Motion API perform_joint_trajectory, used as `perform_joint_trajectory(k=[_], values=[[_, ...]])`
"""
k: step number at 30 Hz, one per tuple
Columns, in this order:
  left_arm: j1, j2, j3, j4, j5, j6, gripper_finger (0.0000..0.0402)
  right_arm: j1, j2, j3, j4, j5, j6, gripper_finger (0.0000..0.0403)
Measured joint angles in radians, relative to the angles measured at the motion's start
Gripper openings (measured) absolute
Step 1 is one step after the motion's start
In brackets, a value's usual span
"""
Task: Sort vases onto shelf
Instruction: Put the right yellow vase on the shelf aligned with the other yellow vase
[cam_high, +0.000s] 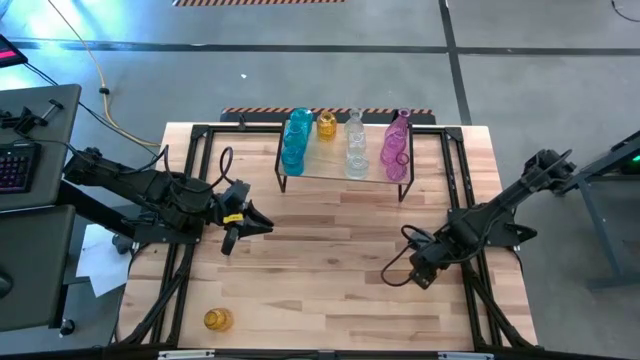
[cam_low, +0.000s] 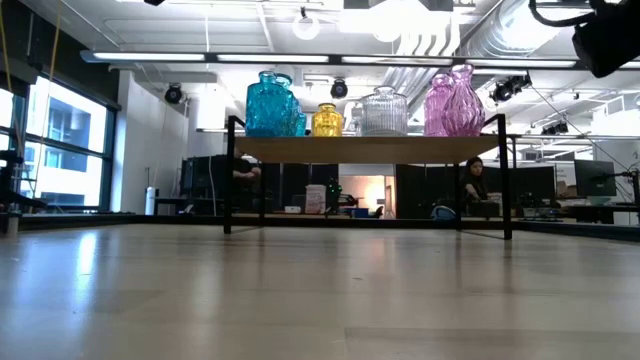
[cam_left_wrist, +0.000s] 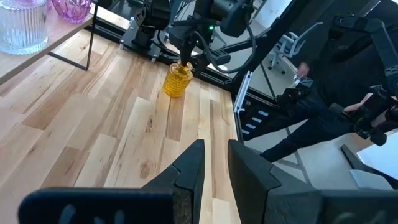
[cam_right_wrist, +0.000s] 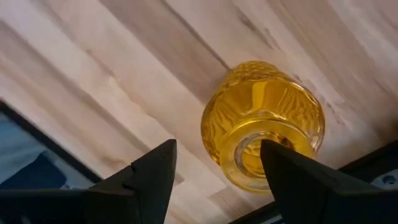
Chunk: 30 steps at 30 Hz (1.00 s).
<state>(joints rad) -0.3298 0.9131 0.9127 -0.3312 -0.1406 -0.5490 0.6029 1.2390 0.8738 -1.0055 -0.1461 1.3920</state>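
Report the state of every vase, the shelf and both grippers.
Shelf: standing, carrying vases.
Shelf vases: all upright.
Yellow vase: upright on table, ungripped.
Corner yellow vase: loose on table.
Right gripper: open over the yellow vase.
Left gripper: empty, above table.

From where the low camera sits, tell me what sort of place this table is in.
Likely an open lab or industrial workspace: exposed ceiling ducts and hanging lights overhead, desks with monitors behind the shelf, and a person seated there. The high view shows bare concrete floor and a keyboard.
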Motion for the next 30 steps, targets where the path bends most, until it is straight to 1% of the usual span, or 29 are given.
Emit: perform_joint_trajectory(k=[8,14,20,30], values=[[0.0,0.0,0.0,-0.001,-0.001,0.002,0.0062,-0.001,0.06,0.0,0.002,0.007,-0.005,0.0231],[0.0,0.0,0.0,0.0,-0.001,0.02,0.0062,-0.033,0.093,0.005,0.141,0.015,-0.02,0.0231],[0.0,0.0,0.0,0.0,-0.001,0.022,0.0062,-0.102,0.095,0.003,0.231,0.034,-0.051,0.0231],[0.0,0.0,0.0,0.0,0.0,0.001,0.0062,-0.245,0.105,0.0,0.375,0.058,-0.207,0.0231]])
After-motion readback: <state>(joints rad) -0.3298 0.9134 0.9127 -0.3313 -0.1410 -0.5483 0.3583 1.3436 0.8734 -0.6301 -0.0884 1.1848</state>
